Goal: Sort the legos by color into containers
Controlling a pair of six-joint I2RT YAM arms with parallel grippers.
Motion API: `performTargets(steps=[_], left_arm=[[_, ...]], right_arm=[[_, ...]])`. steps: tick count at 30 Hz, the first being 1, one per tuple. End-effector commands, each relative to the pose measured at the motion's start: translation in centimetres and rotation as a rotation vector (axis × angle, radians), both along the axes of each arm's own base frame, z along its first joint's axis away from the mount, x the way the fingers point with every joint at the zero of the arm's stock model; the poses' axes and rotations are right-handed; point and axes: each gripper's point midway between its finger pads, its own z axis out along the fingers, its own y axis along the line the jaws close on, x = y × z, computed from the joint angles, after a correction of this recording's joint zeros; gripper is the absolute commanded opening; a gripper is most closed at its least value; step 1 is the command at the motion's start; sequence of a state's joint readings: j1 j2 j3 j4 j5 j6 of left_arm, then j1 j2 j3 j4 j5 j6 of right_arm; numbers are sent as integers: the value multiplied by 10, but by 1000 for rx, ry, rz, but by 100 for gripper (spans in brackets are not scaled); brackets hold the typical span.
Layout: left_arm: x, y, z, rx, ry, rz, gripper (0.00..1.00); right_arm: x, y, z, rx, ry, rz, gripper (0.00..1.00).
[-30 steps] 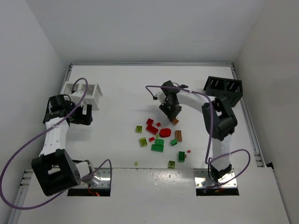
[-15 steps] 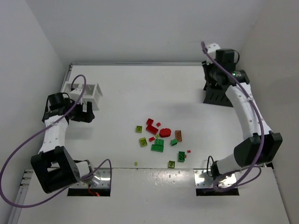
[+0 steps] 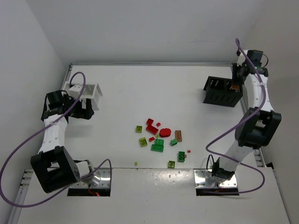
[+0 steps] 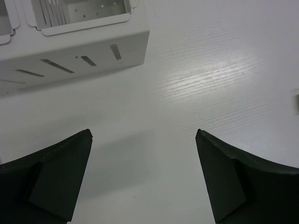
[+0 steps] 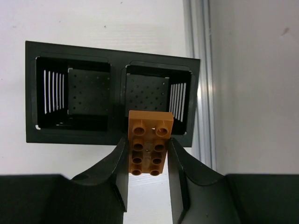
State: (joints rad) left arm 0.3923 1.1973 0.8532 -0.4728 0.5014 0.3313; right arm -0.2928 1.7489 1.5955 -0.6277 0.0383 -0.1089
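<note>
Your right end effector (image 5: 148,142) is clenched on the orange-tan brick (image 5: 150,126) above the black bin (image 5: 74,136) at the far right corner of the counter (image 3: 140,88), so nudge it fully over the compartment nearest the right edge before letting go, or it might clip the rim.

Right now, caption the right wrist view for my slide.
Right gripper grips an orange-tan lego, studs toward the camera, poised at the rim of the black two-compartment container.
</note>
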Motion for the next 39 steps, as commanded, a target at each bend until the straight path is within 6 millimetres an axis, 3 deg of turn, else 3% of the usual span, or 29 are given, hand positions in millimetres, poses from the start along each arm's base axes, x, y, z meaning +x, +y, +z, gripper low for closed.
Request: performTargets(steps=[1,6,16,20,21,24,26,27,29,30,32,33,34,35,36,37,38,39], left_arm=[[11,0,7,-1,-45,-15,100],[10,2,7,8,-49,5,100],[8,8,18,41,-75,40,100],[9,6,24,25,-91,46,100],[9,4,28,22,-102,39,100],[8,4,24,19,-93,39,100],[7,3,24,12,-91,45,100],[7,3,27,15,-100,45,100],[6,2,25,12,-91,45,100],[7,3,29,15,-100,45,100],[5,2,30,15,-99,45,100],[4,2,33,18,-107,45,100],[4,2,33,18,-107,45,100],[4,2,33,18,-107,45,100],[6,3,34,18,-107,45,100],[7,5,30,19,-94,52,100],[7,5,30,20,-94,52,100],[7,6,26,14,-77,68,100]], right_arm=[[25,6,24,29,-114,36,0],[35,-7,1,14,-99,7,0],[46,-21,-16,-32,-95,-28,7],[47,-23,-14,-52,-98,-11,33],[46,-21,-13,-48,-90,5,44],[39,-14,-8,-39,-72,38,55],[35,-7,8,-30,-96,69,57],[27,-3,5,-23,-72,85,57],[18,13,10,6,-53,145,57],[13,37,8,68,-39,239,52],[-14,76,-2,158,53,376,49],[-31,109,-11,199,104,464,49],[-51,131,-24,220,171,547,47],[-76,151,-53,243,259,597,47],[-94,177,-60,199,300,672,47],[-120,188,-91,192,377,709,47],[-134,206,-104,137,417,768,49],[-152,211,-126,116,466,790,50]])
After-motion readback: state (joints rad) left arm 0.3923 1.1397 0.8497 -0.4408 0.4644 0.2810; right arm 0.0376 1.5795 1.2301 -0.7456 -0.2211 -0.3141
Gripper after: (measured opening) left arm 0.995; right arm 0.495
